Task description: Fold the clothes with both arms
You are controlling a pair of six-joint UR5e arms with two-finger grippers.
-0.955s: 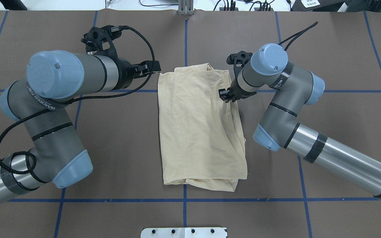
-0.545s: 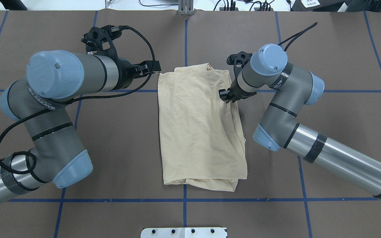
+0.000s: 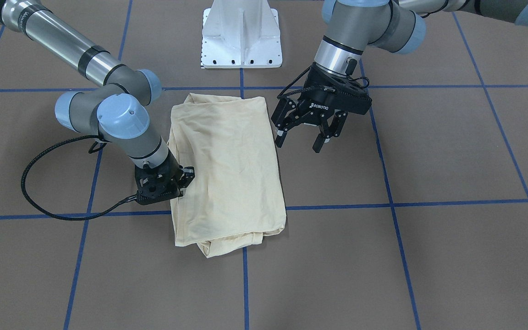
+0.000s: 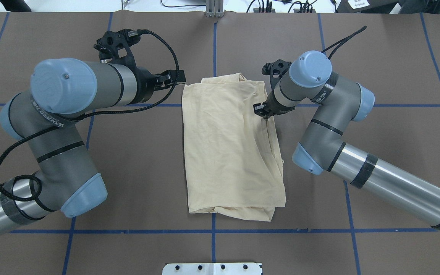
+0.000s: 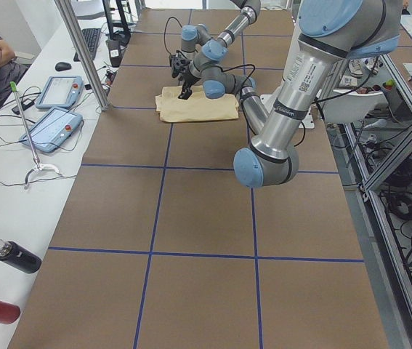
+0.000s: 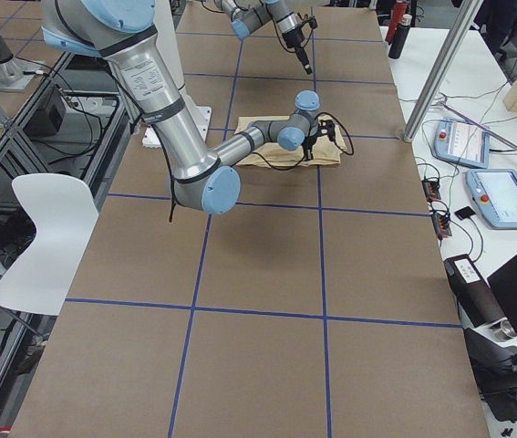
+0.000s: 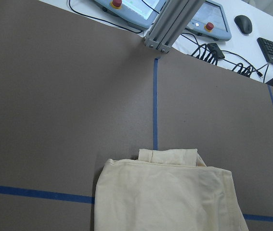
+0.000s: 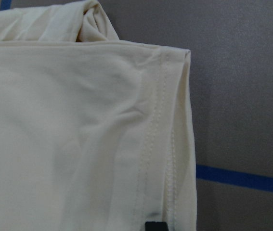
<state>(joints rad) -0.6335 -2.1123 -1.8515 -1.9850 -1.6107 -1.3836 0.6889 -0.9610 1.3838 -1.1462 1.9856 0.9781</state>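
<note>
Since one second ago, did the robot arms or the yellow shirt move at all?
Hardly. The right arm has stayed where it was, with the right gripper kept at the same spot on the edge of the T-shirt. The right gripper has just closed on the cloth, and nothing was let go. The left gripper stays open beside the shirt, which lies folded as before.

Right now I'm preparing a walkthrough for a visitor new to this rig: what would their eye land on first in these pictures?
First, the pale cream shirt, folded into a rectangle at the middle of the brown table with its blue tape grid. On either side of it, the left gripper hangs wide open, clear of the cloth, while the right gripper is down at the shirt's opposite edge.
</note>
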